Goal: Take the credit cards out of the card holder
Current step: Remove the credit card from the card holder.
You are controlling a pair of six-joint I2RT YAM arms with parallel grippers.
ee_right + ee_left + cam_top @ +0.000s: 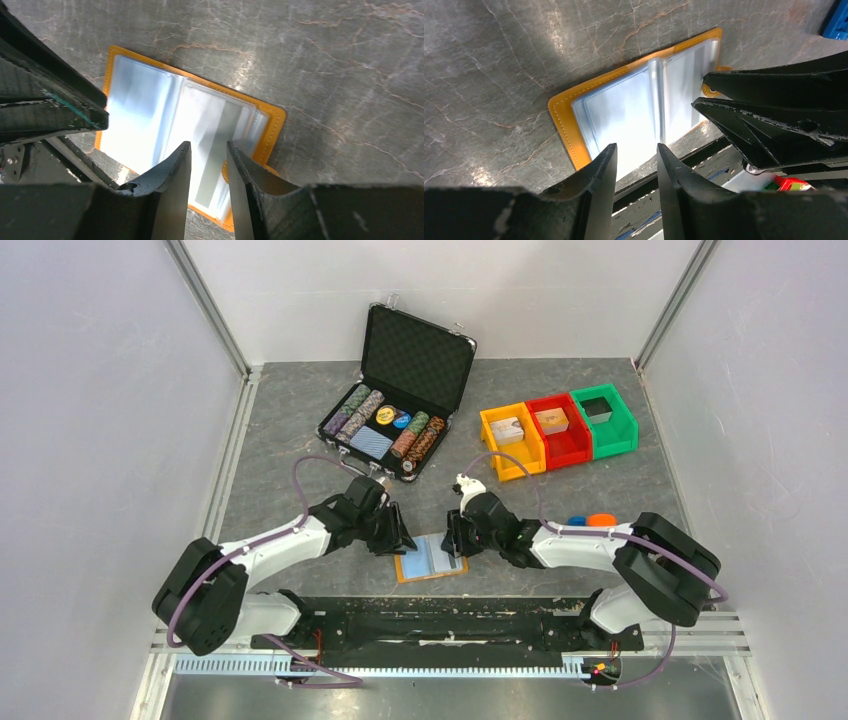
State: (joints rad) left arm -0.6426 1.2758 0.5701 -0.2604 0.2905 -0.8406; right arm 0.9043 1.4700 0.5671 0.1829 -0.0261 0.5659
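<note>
**A:** What is found nearest the arms?

**B:** The card holder [431, 579] is laid open and flat on the table [290, 430], close to its near edge and between the two grippers. The credit cards [428, 558] are held inside its clear sleeves. A light blue one is made out through the plastic, and the rest is lost in glare.

**A:** How are the grippers set?

**B:** The left gripper [636, 147] is poised over the left page and the right gripper [207, 145] over the right page. Each pair of jaws is parted by a narrow gap, and nothing is seen pinched in either.

**A:** What could go wrong from here?

**B:** A sleeve could be pinched along with a card, it is judged, so the whole holder would be lifted or dragged instead of a card being drawn out. Since the holder lies so near the edge, it could be pushed off the table. The grippers are placed close together, so a collision is risked if both are driven inward at once.

**A:** And farther off?

**B:** An open chip case [400, 390] and three coloured bins [556, 430] are seen at the far side, well apart from the work.
</note>
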